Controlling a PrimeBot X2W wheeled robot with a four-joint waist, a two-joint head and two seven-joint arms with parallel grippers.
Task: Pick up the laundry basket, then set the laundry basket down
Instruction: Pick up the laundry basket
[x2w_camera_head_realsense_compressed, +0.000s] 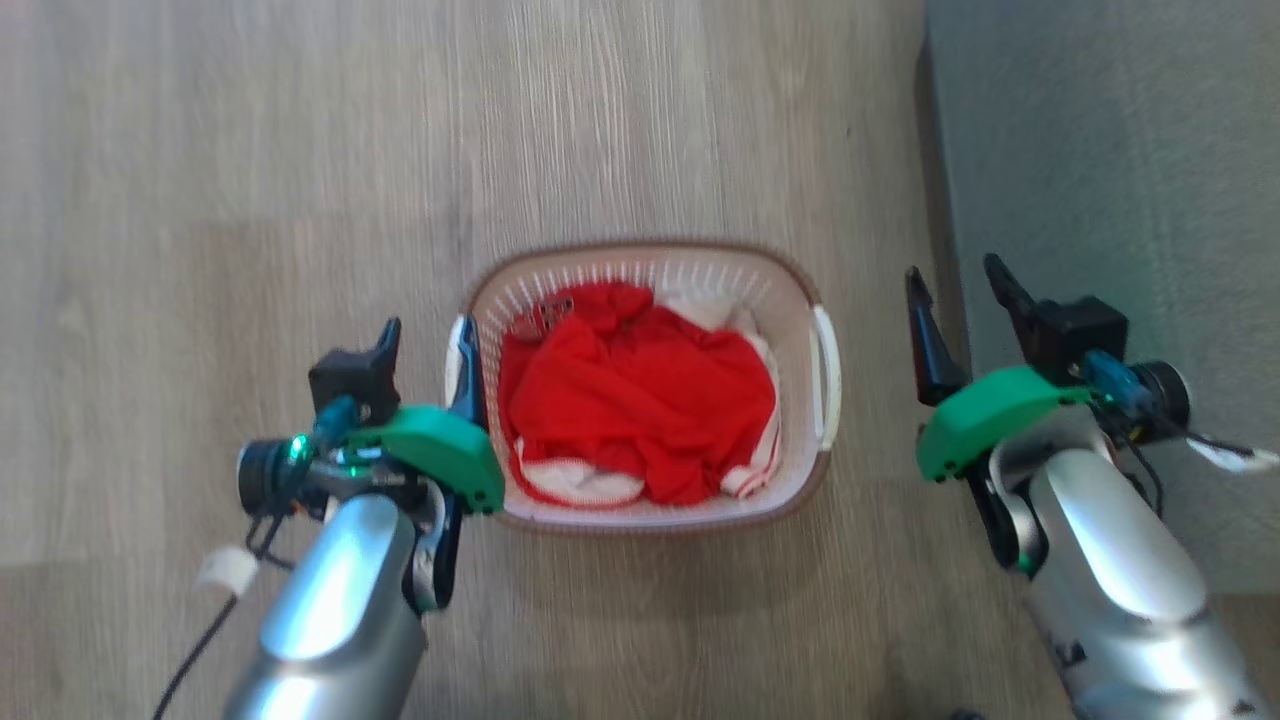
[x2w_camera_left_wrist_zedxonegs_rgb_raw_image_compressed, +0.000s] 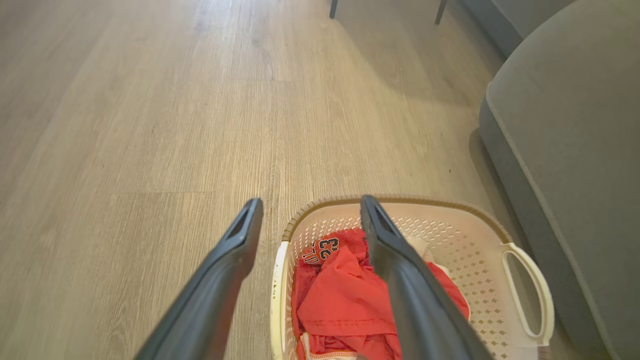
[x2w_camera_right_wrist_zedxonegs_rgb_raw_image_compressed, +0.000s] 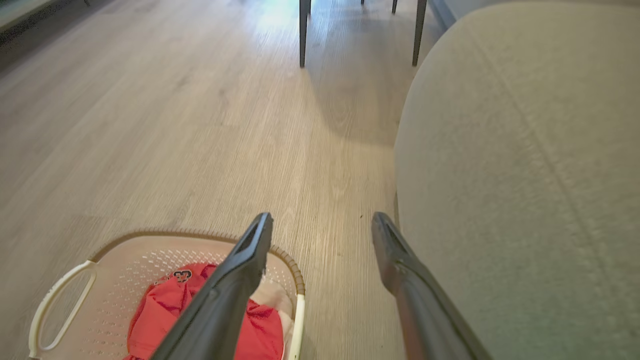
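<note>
Head view: laundry basket (x2w_camera_head_realsense_compressed: 790, 300) between left fingers (x2w_camera_head_realsense_compressed: 468, 372) and right fingers (x2w_camera_head_realsense_compressed: 928, 345), both pairs open.

Red shirt (x2w_camera_left_wrist_zedxonegs_rgb_raw_image_compressed: 340, 300) in laundry basket (x2w_camera_left_wrist_zedxonegs_rgb_raw_image_compressed: 450, 235): dark print (x2w_camera_left_wrist_zedxonegs_rgb_raw_image_compressed: 327, 246) with white edges, at basket's far end.
- Left wrist view: number "23" clear. Curved letters beside it, maybe "LL", rest lost in fold.
- Right wrist view: same print, small, only "3" sure.
- Head view: print just dark blur, can't read.
</note>
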